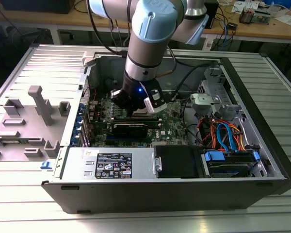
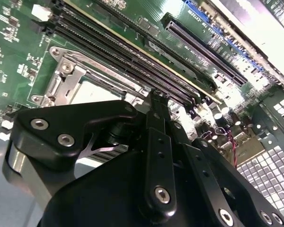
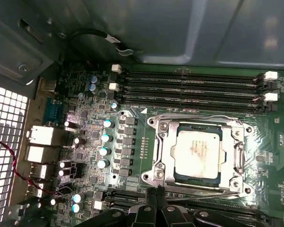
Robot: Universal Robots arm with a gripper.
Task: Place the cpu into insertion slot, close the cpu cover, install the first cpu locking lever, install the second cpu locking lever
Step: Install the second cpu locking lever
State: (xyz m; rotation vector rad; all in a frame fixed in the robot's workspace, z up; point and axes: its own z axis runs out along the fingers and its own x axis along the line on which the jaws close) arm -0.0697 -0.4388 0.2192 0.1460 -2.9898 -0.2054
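The cpu (image 3: 198,152) has a dull matt metal top, the cpu cover (image 3: 164,151) bright metal, the fingers (image 2: 157,142) matt black.

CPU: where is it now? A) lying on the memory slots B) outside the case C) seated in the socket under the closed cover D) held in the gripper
C: in the first wrist view the cpu sits in the socket with the cover flat around it, and the gripper is at the socket's edge.

I count one dull silver-grey square cpu (image 3: 199,152), one silver-rimmed square insertion slot (image 3: 164,156), one thin silver metal cpu cover (image 3: 238,156), eight long black memory slots (image 3: 189,87), one black fan shroud (image 1: 130,129).
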